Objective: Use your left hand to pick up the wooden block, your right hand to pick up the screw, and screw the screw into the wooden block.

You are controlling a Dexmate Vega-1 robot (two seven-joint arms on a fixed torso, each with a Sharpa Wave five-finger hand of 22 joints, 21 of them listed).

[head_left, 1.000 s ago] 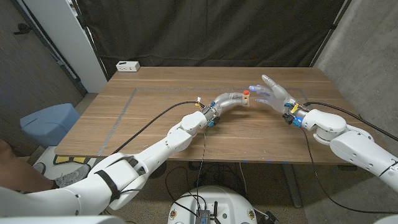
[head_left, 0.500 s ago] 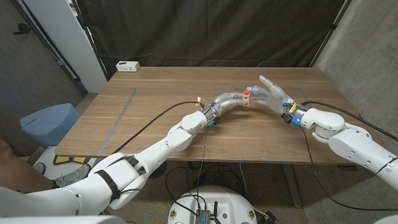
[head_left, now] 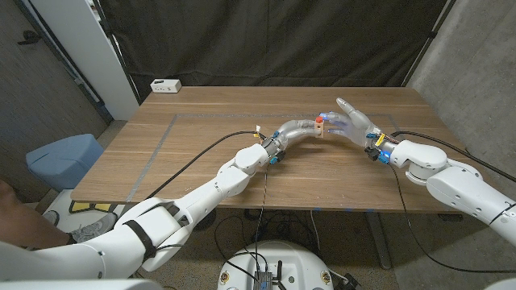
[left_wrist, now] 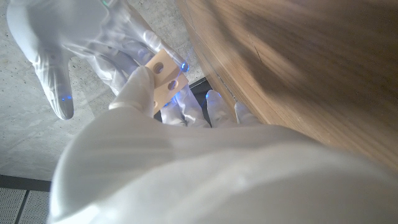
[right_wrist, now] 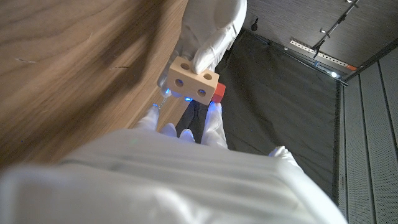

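My left hand point(head_left: 299, 127) holds the small wooden block point(head_left: 322, 131) above the middle of the table; its thumb presses the holed face of the block point(left_wrist: 165, 76). The red-headed screw point(head_left: 320, 120) stands up out of the block's top. My right hand point(head_left: 358, 122) has come in from the right, fingers spread, and its fingertips point(right_wrist: 212, 109) reach the block point(right_wrist: 192, 79) right beside the screw point(right_wrist: 219, 93). They do not pinch the screw. In the left wrist view the right hand point(left_wrist: 68, 37) sits just behind the block.
A white box point(head_left: 165, 84) lies at the table's far left corner. Pale tape lines point(head_left: 158, 145) mark the left part of the wooden table point(head_left: 218, 165). A blue seat point(head_left: 64, 157) stands beyond the left edge. Cables trail from both wrists.
My right hand moved left from a short gap to the block and screw, then held there. The left hand and block have stayed put.
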